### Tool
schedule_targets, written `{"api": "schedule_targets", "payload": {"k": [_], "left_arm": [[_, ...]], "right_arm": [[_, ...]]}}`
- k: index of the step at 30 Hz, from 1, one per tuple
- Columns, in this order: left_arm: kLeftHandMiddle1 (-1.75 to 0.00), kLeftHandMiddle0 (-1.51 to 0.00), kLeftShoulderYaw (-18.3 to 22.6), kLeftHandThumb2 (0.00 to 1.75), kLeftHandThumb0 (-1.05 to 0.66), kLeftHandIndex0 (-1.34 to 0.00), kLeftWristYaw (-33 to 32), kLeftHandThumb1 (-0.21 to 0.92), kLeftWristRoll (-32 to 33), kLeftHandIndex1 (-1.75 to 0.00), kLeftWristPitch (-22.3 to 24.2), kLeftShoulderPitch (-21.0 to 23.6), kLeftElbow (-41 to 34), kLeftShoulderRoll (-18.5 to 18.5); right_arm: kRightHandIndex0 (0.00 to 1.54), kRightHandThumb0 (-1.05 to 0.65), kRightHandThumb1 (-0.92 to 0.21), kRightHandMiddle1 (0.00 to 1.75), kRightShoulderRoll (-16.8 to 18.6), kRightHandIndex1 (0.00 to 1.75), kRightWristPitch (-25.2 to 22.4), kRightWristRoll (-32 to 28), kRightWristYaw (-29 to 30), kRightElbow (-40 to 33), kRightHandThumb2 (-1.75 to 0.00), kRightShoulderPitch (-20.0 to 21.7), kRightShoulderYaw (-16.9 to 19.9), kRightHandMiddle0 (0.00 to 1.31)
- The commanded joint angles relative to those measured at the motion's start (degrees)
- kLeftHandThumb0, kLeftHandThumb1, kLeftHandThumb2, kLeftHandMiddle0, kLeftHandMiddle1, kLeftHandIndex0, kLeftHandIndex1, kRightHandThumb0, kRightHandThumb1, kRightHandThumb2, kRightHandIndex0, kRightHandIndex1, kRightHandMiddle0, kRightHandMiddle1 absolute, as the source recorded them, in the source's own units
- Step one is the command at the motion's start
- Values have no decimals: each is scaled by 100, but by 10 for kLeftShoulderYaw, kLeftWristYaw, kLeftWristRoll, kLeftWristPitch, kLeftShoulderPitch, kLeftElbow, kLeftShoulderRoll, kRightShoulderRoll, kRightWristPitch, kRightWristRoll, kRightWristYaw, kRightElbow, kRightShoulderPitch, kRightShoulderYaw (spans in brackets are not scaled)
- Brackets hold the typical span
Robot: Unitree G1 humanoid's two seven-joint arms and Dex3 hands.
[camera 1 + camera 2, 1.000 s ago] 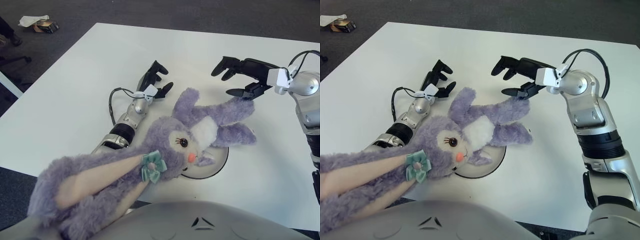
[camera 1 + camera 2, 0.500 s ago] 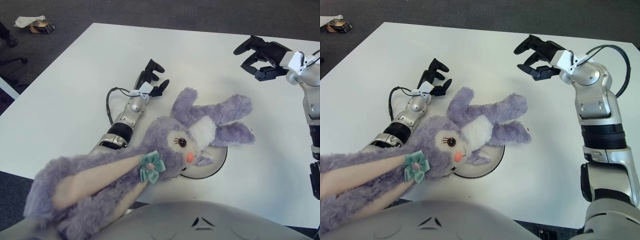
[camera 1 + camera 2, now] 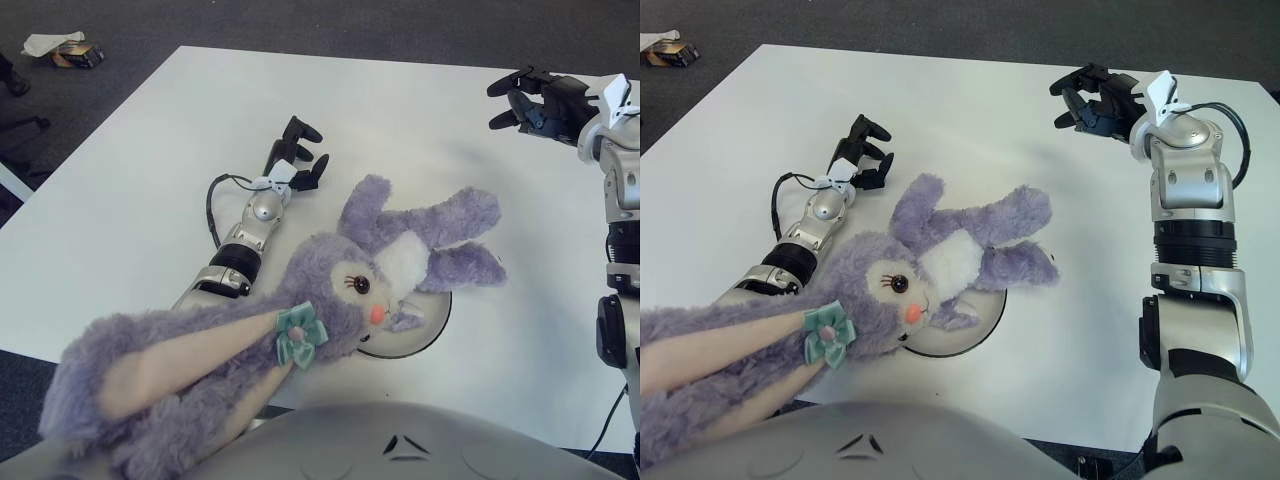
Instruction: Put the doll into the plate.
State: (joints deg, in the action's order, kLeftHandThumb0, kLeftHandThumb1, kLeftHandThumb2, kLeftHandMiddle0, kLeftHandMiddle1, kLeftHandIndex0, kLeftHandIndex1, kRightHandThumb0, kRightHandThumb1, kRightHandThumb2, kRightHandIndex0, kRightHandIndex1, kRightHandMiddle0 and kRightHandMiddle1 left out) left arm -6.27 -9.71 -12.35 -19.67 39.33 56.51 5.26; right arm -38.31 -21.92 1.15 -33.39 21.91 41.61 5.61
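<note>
A big purple plush rabbit doll (image 3: 330,290) with a teal bow lies across the white plate (image 3: 425,335), its white belly and legs over the plate and its long ears stretching to the near left. My right hand (image 3: 1095,97) is raised at the far right, well clear of the doll, fingers spread and holding nothing. My left hand (image 3: 298,160) shows on the table just left of the doll's upper arm, fingers loosely spread, holding nothing.
The white table (image 3: 130,200) has its left edge beside dark carpet. A small box and crumpled paper (image 3: 62,49) lie on the floor at the far left. A black cable (image 3: 212,205) loops off my left forearm.
My right hand let go of the doll's leg and drew back up and to the far right. The doll stayed draped over the plate. The left hand barely shifted.
</note>
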Motion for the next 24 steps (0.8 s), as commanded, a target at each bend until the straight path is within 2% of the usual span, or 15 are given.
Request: {"api": "schedule_targets", "payload": {"k": [1,5,7,11,14,15,17,21,22,24], "left_arm": [[-168,-50,7,102,-1,-17,5,57,2,-175,21,-18,18,8],[-166,-51,14,101,-1,-17,14,57,12,-175,25,-16,25,12],[-165,-51,21,101,-1,-18,16,57,19,-175,26,-15,27,11],[-161,-52,36,99,-1,-19,19,57,33,-175,27,-13,31,8],[-159,-53,42,98,-1,-19,23,57,41,-175,26,-10,35,8],[-159,-53,49,98,-1,-19,26,57,48,-175,24,-9,35,6],[-158,-53,60,97,-1,-20,32,57,62,-175,20,-8,35,3],[-156,-54,74,96,-1,-21,50,57,82,-175,14,-7,34,0],[-155,-54,76,96,-1,-21,53,57,85,-175,13,-7,34,0],[-155,-54,79,96,-1,-21,61,57,92,-175,10,-8,33,0]], "right_arm": [[19,-62,-92,114,-8,101,16,-4,9,58,-84,11,9,0],[22,-60,-91,111,7,101,2,-19,27,65,-81,1,26,0],[23,-58,-89,116,17,103,2,-29,37,62,-81,-11,38,0],[29,-50,-77,141,35,116,22,-45,56,65,-92,-34,55,0],[36,-40,-87,164,43,122,43,-49,67,75,-65,-42,59,13],[36,-39,-88,166,54,123,78,-47,80,91,-62,-53,61,14],[44,-38,-83,170,77,133,146,-40,113,115,-67,-78,63,21],[54,-38,-74,173,111,144,221,-23,173,129,-77,-110,55,29],[57,-24,-66,174,115,144,233,-21,182,132,-86,-113,53,29],[60,-10,-55,174,128,145,258,-16,201,138,-97,-121,48,31]]}}
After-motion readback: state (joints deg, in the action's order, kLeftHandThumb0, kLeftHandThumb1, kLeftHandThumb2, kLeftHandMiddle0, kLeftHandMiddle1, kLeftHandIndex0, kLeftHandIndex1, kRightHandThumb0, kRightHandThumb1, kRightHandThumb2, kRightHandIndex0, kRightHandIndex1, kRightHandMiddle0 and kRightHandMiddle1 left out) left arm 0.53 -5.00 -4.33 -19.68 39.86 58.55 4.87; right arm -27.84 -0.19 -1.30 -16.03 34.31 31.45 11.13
